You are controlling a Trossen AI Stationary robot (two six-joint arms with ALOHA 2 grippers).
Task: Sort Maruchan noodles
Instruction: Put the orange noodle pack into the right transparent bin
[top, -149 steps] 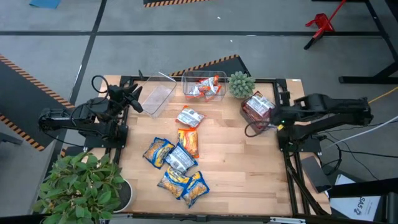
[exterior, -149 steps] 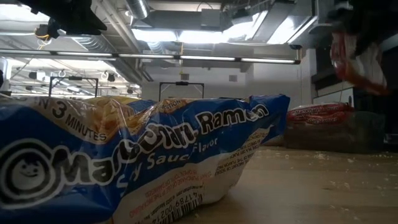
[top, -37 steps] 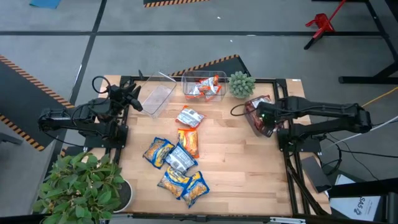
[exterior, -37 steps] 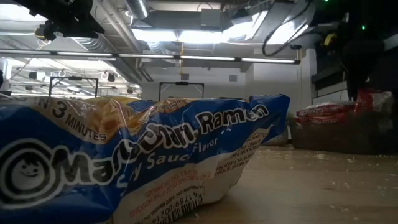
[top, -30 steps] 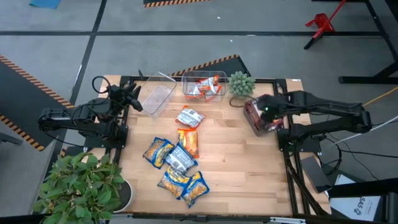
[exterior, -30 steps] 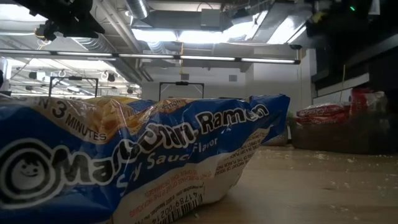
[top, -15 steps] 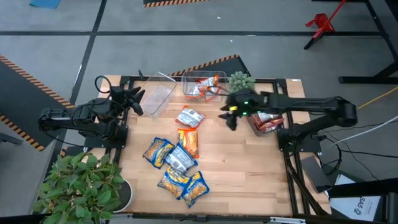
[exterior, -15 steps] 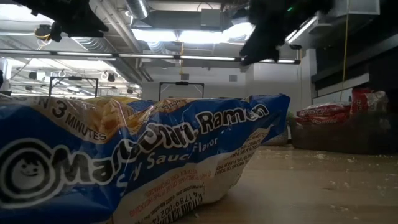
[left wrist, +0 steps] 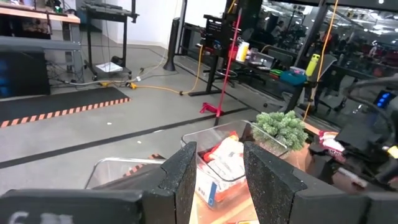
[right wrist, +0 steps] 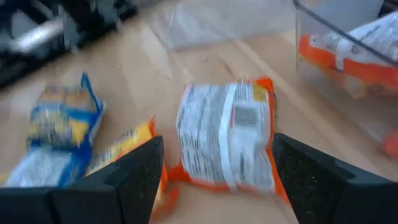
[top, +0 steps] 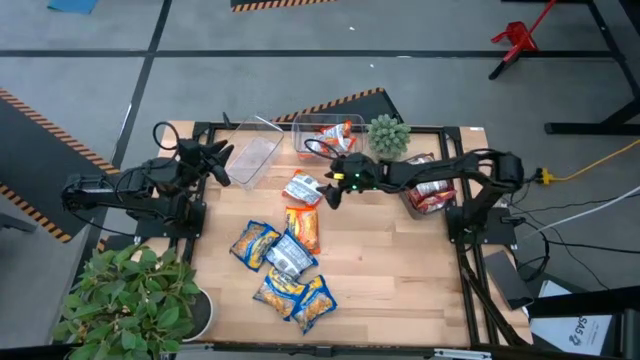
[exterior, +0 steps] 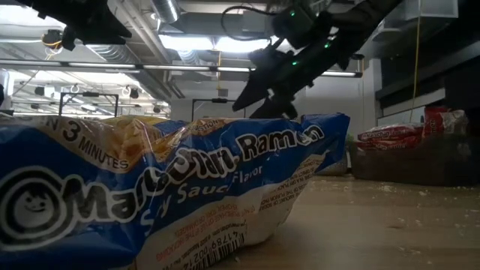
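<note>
**Right pincer hangs over an orange packet**

Wooden boards make up the worktop (top: 390,260), and grey floor lies all around it. We see the right arm stretched far across toward the middle. Its right pincer (top: 333,190) is spread wide and holds nothing. In the right wrist view, an orange packet (right wrist: 227,142) lies flat on the wood right between the two dark fingers (right wrist: 134,180), with its white printed side up. From above, that same packet (top: 305,188) sits just beside the pincer tip, close to it, though we cannot tell if they touch.

Another orange packet (top: 303,229) lies just below the first one. A bunch of yellow-and-blue packets (top: 283,270) lies near the front edge, some piled on each other. One of them fills most of the low view (exterior: 165,195).

At the back stand two clear bins. One clear bin (top: 326,138) has orange packets in it. The other clear bin (top: 250,157) looks bare inside. A small green plant (top: 387,134) stands next to them. Red packets (top: 428,185) sit in a bin on the right side.

We see the left pincer (top: 213,160) waiting at the left edge, near the clear bins, with its fingers (left wrist: 180,177) apart and nothing between them.
</note>
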